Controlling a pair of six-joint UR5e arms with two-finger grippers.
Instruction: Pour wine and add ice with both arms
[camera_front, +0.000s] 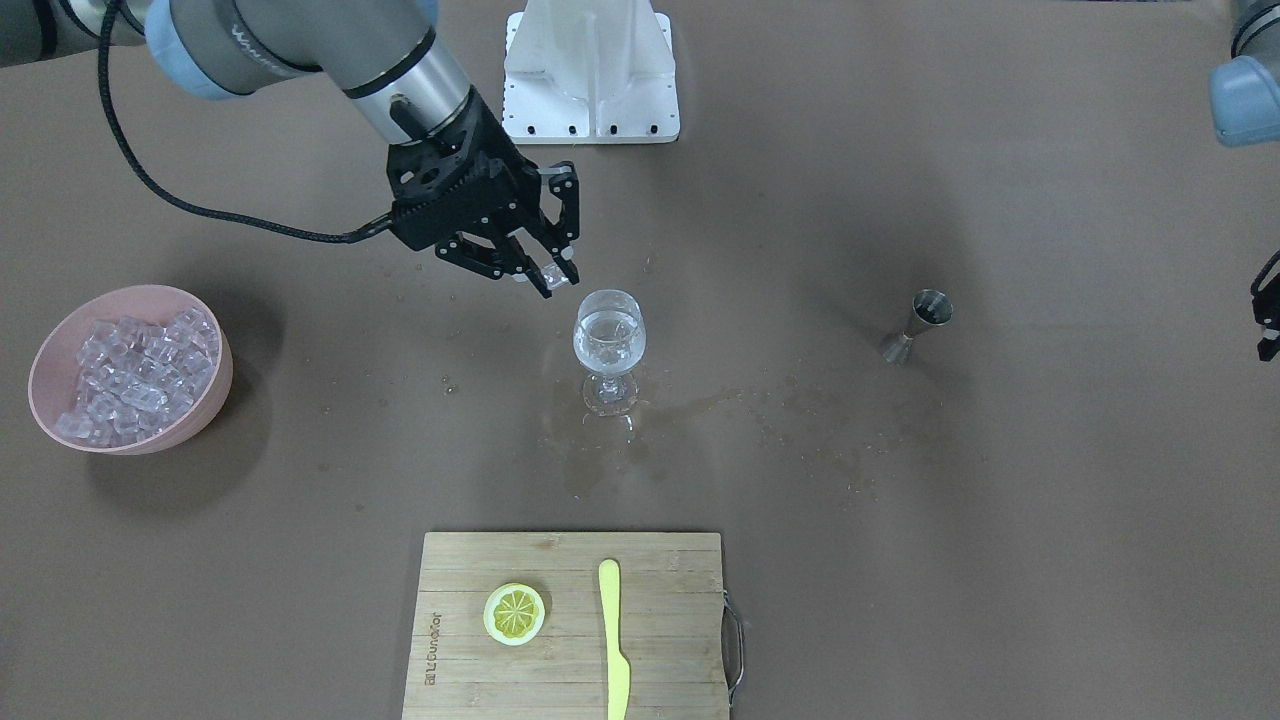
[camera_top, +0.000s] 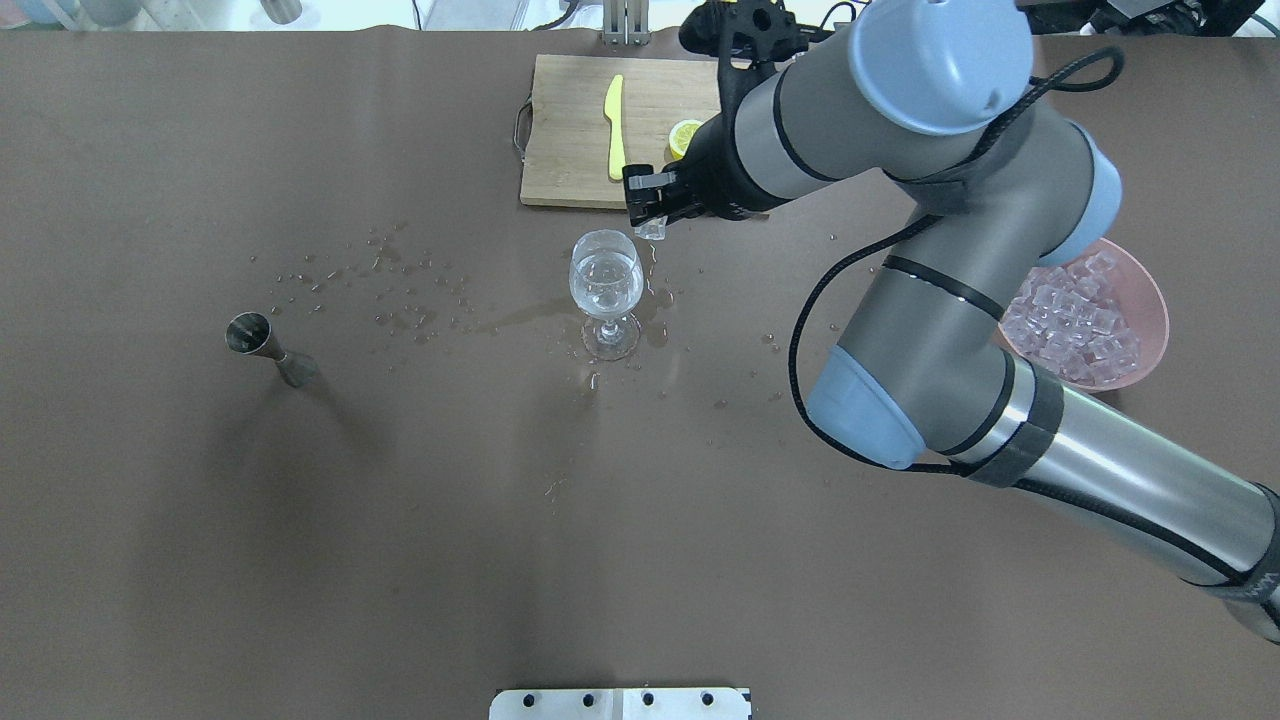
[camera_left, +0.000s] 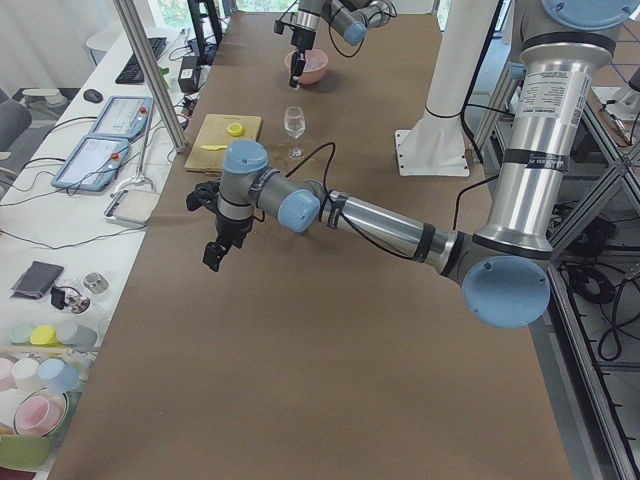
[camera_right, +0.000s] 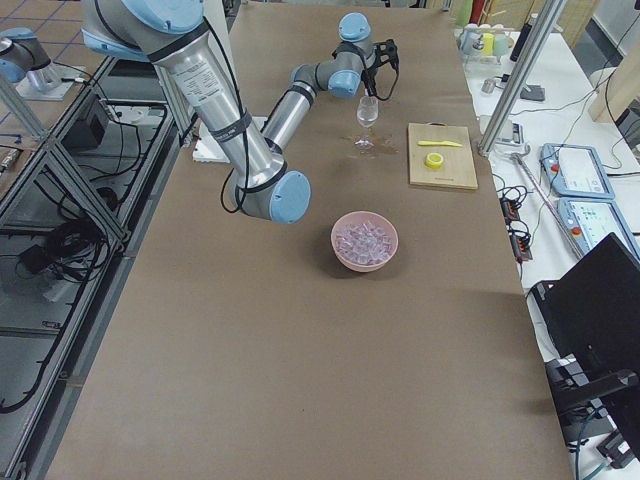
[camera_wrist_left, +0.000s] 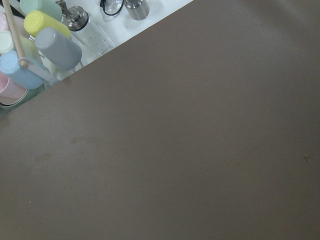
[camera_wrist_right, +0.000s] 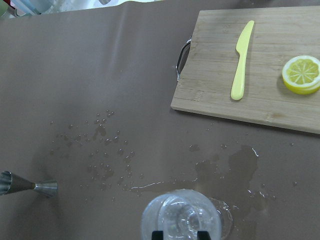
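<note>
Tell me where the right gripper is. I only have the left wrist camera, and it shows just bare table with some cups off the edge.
Observer: The right gripper hangs beside the wine glass, higher than its rim.
Operator: Is it holding anything?
Observer: Yes, one ice cube is pinched between its fingers.
Operator: Anything in the glass already?
Observer: Yes, the wine, a clear liquid, sits in the bowl.
</note>
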